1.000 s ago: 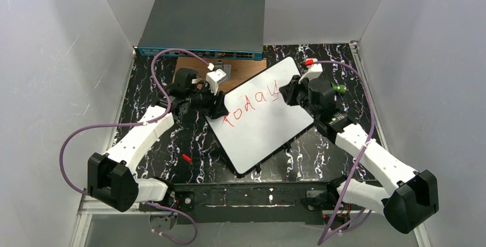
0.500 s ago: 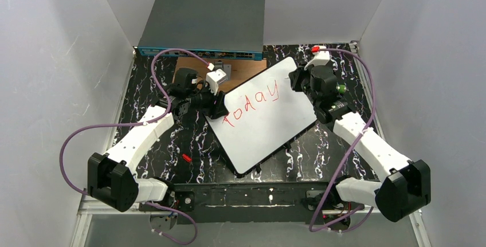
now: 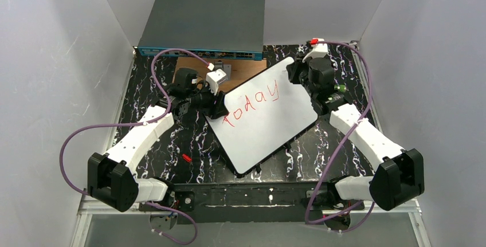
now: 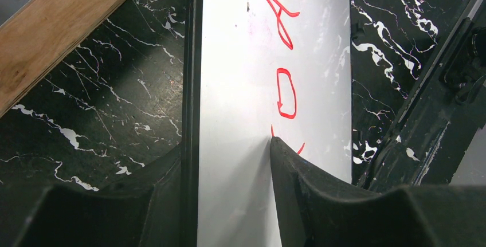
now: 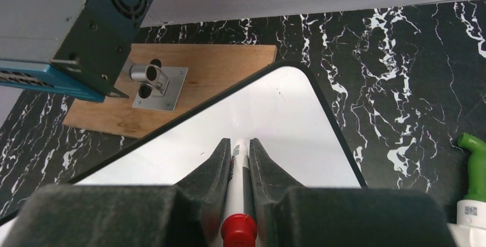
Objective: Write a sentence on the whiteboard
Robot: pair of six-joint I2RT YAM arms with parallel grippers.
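The whiteboard [image 3: 263, 129] lies skewed on the table [image 3: 195, 138], its left edge pinched between the left gripper [image 3: 218, 107] fingers. Right gripper [image 5: 239, 142] is closed on a marker [image 5: 239, 227] above the board's far corner. Unwritten white lies nearer than the red lettering [image 3: 252, 105].

White arms [image 3: 140, 135], black joints [image 3: 112, 181], purple cables [image 3: 63, 146]
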